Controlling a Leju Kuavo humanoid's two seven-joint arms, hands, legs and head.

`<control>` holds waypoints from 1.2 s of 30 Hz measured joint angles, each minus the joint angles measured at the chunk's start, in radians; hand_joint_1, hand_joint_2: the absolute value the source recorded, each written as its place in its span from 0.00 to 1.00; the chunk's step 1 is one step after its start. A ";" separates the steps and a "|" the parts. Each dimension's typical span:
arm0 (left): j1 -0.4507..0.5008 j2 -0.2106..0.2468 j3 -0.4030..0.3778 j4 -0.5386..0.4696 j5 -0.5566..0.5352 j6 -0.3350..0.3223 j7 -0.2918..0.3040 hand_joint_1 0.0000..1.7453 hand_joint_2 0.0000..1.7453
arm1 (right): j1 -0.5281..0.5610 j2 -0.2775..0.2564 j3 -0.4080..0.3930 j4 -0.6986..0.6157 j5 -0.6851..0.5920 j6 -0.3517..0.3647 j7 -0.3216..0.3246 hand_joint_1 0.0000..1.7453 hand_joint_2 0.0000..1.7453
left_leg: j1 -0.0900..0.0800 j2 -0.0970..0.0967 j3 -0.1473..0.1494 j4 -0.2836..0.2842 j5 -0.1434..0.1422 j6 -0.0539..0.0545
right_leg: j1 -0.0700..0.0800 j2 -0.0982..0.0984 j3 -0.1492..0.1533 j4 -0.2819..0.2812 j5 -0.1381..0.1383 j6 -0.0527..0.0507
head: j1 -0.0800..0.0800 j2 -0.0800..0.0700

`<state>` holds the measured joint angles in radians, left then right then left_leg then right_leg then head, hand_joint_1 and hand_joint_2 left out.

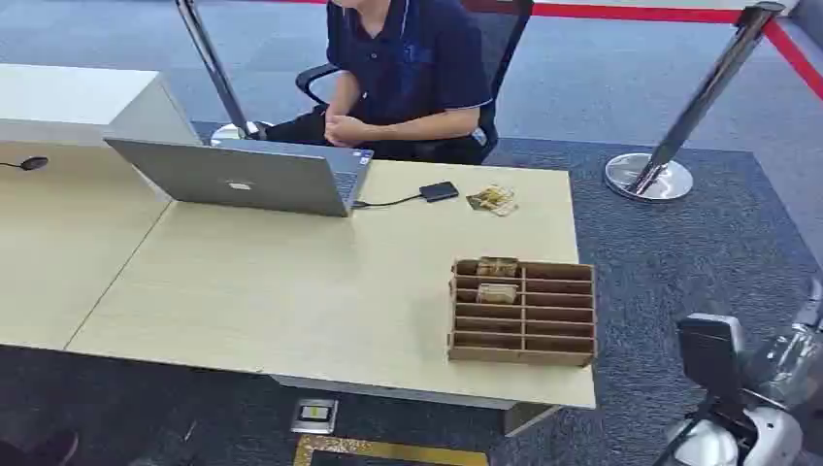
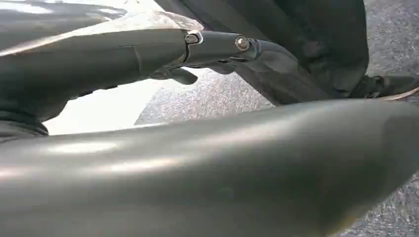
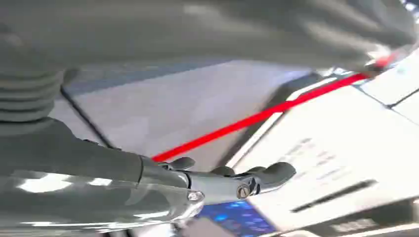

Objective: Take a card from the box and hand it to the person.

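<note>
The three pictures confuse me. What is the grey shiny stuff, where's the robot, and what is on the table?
A robot took all three with its own cameras. The big picture looks down from high on its body at a table. On it stand a laptop and a wooden box with slots, some holding cards. More cards lie near the seated person, beside a small black device. The other two pictures come from cameras on the robot's wrists, so the grey shiny shapes are its own hands: the left hand and the right hand. Neither is holding anything; no card has been taken yet.
</note>
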<state>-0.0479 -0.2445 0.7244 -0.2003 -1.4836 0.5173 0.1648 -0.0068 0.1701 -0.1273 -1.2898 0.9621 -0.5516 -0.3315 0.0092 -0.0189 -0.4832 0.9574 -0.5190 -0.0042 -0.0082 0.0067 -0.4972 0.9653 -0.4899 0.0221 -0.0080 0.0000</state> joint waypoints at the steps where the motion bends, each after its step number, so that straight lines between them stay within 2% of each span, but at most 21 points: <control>1: 0.000 -0.001 0.000 0.000 0.002 0.000 0.000 0.00 0.00 | -0.001 0.000 0.018 -0.009 0.008 0.007 0.008 0.00 1.00 | 0.000 0.000 0.000 0.000 0.000 0.000 | 0.000 0.000 0.000 0.000 0.000 0.000 | 0.000 0.000; 2: 0.000 -0.002 0.001 0.001 0.004 0.000 0.000 0.00 0.00 | 0.000 -0.002 0.065 -0.041 0.029 0.022 0.029 0.00 1.00 | 0.000 -0.001 -0.001 0.000 0.000 0.000 | 0.000 0.000 -0.001 0.001 0.000 0.000 | 0.001 0.000; 4: -0.004 -0.002 0.003 0.001 0.020 0.000 0.000 0.00 0.00 | -0.011 -0.014 0.200 -0.095 0.152 0.112 0.133 0.00 1.00 | 0.001 0.003 0.001 0.000 0.000 0.000 | 0.000 0.001 -0.002 0.001 0.001 -0.001 | 0.000 0.000; 5: -0.007 -0.002 0.003 0.001 0.025 0.000 0.000 0.00 0.00 | -0.015 -0.024 0.270 -0.109 0.211 0.166 0.184 0.03 1.00 | 0.001 0.004 0.001 0.000 0.000 0.000 | 0.000 0.001 -0.002 0.000 0.001 -0.002 | 0.000 0.000; 6: -0.010 -0.003 0.003 0.002 0.029 0.000 0.000 0.00 0.00 | -0.015 -0.031 0.318 -0.114 0.237 0.193 0.211 0.03 1.00 | 0.001 0.001 0.000 0.000 0.001 -0.001 | 0.001 0.001 -0.002 0.000 0.000 -0.001 | 0.000 0.000; 8: -0.009 -0.003 0.005 0.002 0.031 0.000 0.000 0.00 0.00 | -0.026 -0.036 0.388 -0.134 0.248 0.216 0.240 0.20 1.00 | 0.001 0.000 -0.001 0.000 0.002 -0.001 | 0.000 0.001 -0.002 0.001 0.000 -0.001 | 0.000 0.000; 9: -0.008 -0.003 0.006 0.002 0.032 0.000 0.000 0.00 0.00 | -0.033 -0.040 0.414 -0.138 0.249 0.225 0.246 0.35 1.00 | 0.001 0.000 -0.001 0.000 0.002 -0.001 | 0.001 0.001 -0.003 0.001 0.001 -0.002 | 0.000 0.000; 10: -0.010 -0.003 0.007 0.003 0.032 0.000 0.000 0.00 0.00 | -0.037 -0.048 0.435 -0.142 0.251 0.234 0.251 0.59 1.00 | 0.001 0.001 -0.001 0.000 0.002 -0.001 | 0.001 0.001 -0.003 0.001 0.001 -0.002 | 0.000 0.000; 11: -0.011 -0.003 0.007 0.003 0.032 0.000 0.000 0.00 0.00 | -0.041 -0.050 0.452 -0.143 0.254 0.241 0.257 0.72 1.00 | 0.001 0.002 -0.001 0.000 0.002 -0.001 | 0.001 0.001 -0.003 0.001 0.001 -0.002 | 0.000 0.000; 17: -0.010 -0.003 0.007 0.004 0.027 -0.003 0.000 0.00 0.00 | -0.076 -0.072 0.519 -0.132 0.260 0.276 0.286 0.81 1.00 | 0.001 0.002 -0.001 0.000 0.002 -0.001 | 0.000 0.001 -0.003 0.001 0.001 -0.002 | 0.000 0.000; 25: -0.011 -0.003 0.007 0.005 0.017 -0.006 -0.004 0.00 0.00 | -0.096 -0.094 0.549 -0.112 0.262 0.286 0.323 0.82 1.00 | 0.001 0.002 -0.001 0.000 0.002 -0.001 | 0.000 0.001 -0.003 0.001 0.001 -0.002 | 0.000 0.000; 32: -0.011 -0.003 0.007 0.005 0.011 -0.014 -0.007 0.00 0.00 | -0.096 -0.108 0.560 -0.108 0.262 0.286 0.350 0.79 1.00 | 0.001 0.002 -0.001 0.000 0.002 -0.001 | 0.000 0.001 -0.003 0.001 0.001 -0.002 | 0.000 0.000; 36: -0.011 -0.003 0.007 0.006 0.012 -0.015 -0.010 0.00 0.00 | -0.095 -0.115 0.560 -0.095 0.259 0.286 0.362 0.70 1.00 | 0.001 0.002 -0.001 0.000 0.002 -0.001 | 0.000 0.001 -0.003 0.001 0.001 -0.002 | 0.000 0.000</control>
<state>-0.0586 -0.2476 0.7313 -0.1946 -1.4717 0.5024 0.1545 -0.1022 0.0553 0.4326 -1.3851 1.2211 -0.2659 0.0301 0.0097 -0.0173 -0.4841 0.9576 -0.5169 -0.0056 -0.0077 0.0078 -0.4999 0.9659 -0.4887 0.0205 -0.0080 0.0000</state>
